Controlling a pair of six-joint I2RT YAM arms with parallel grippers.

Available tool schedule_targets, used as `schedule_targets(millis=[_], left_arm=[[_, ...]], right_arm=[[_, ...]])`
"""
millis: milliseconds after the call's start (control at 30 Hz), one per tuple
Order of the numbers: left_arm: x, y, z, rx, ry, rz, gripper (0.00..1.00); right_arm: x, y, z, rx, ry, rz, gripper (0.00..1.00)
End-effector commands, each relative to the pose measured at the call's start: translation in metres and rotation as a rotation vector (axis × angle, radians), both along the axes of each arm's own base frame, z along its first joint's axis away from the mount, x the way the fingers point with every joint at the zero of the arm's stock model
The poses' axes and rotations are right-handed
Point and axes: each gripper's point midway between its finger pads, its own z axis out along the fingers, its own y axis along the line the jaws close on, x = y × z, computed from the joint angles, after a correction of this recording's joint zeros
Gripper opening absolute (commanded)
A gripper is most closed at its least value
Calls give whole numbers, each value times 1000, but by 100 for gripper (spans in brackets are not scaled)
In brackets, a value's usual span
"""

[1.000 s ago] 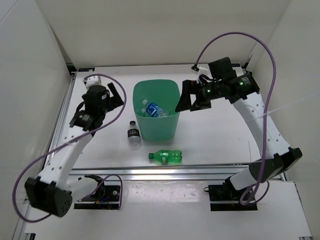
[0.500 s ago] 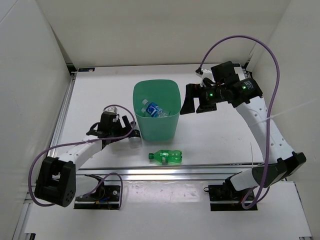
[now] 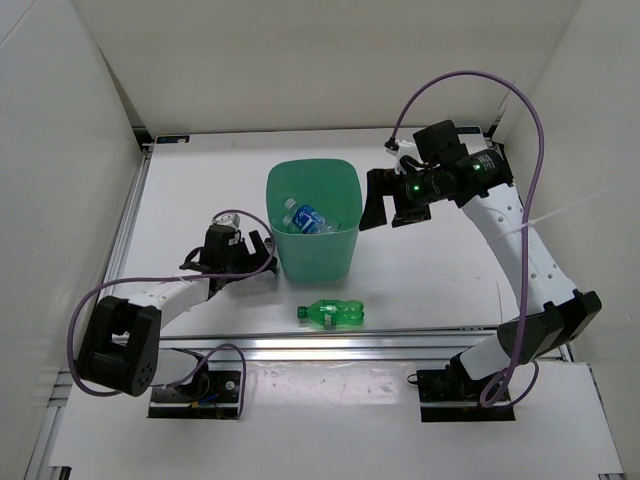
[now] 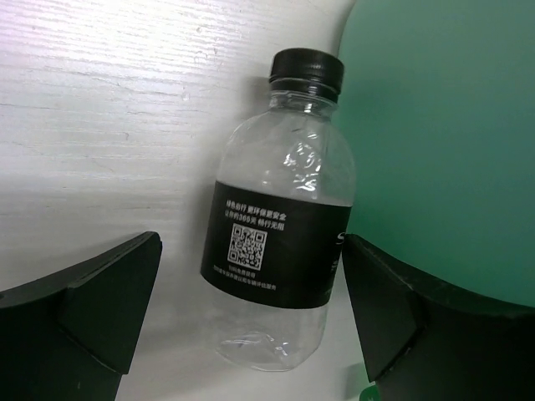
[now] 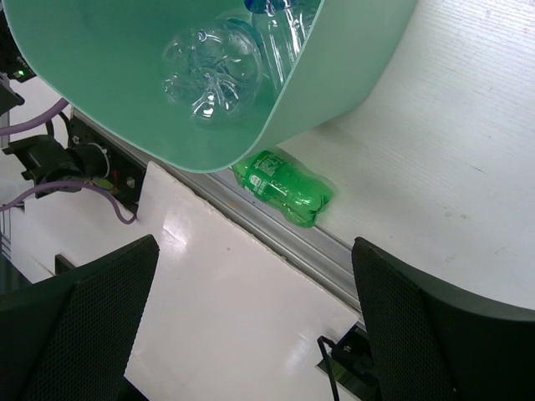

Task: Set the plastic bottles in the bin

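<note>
Occlusions first. From above, the black-label bottle (image 4: 280,242) can be seen only in part: my left gripper (image 3: 256,262) sits low over that spot, hard by the left wall of the bin (image 3: 322,258). Only the left wrist view shows it clearly. There it lies on the white table (image 4: 100,125), black cap (image 4: 306,68) pointing away from the camera, body between my two fingers (image 4: 92,313). The jaws stand wide apart, one finger on each side of the bottle, with a gap on the left. On the right the label's edge runs behind the finger and up against the green wall, so I cannot tell whether anything touches there.

Bin contents are only partly readable. The right wrist view shows a clear unlabelled bottle (image 5: 209,71) on the bottom and a blue-label bottle (image 5: 280,21) cut off by the top edge. Whether a second blue-label one lies beside it I cannot tell.

My right gripper (image 3: 390,207) hangs above the table just right of the bin, jaws spread and holding nothing.

The green bottle (image 3: 332,313) lies on its side in front of the bin, near the aluminium rail (image 3: 420,343) and apart from both grippers. Open table lies between it and my left gripper.
</note>
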Motion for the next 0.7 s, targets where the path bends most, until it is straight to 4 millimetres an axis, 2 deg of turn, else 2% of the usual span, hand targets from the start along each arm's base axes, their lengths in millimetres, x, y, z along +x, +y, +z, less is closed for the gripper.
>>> schedule_targets(millis=[0,67,133,167,267,300,333,433,567,600,667], left_arm=[[14,-11,17,-41,-65,-20,100],[13,-16,16,-48,-63,-38,100],[7,-15,13,-53,-52,-31,95],[8,-15,19,-58,-71,-32,83],[-1,-8,14,-46,-57,-28,51],[-8,-6,13,-44,-47,-28,36],[-7,0,14,-30,-49,-4,32],[-14,16,17,-3,-43,27,32],[11,39,80,64,-174,127,30],[27,40,123,59,-271,139,30],[40,44,175,64,-399,159,31]], right_arm=[[7,0,15,8,-61,5,100],[8,-1,14,1,-64,0,100],[8,-1,14,1,-64,0,100],[8,-1,14,1,-64,0,100],[7,-2,11,-3,-56,0,100],[6,-2,8,-7,-47,0,100],[6,-2,8,-7,-47,0,100],[5,-2,5,-12,-38,0,100],[4,-1,0,-9,-23,7,100],[4,-1,0,-9,-23,7,100],[3,-1,-4,-14,-13,7,100]])
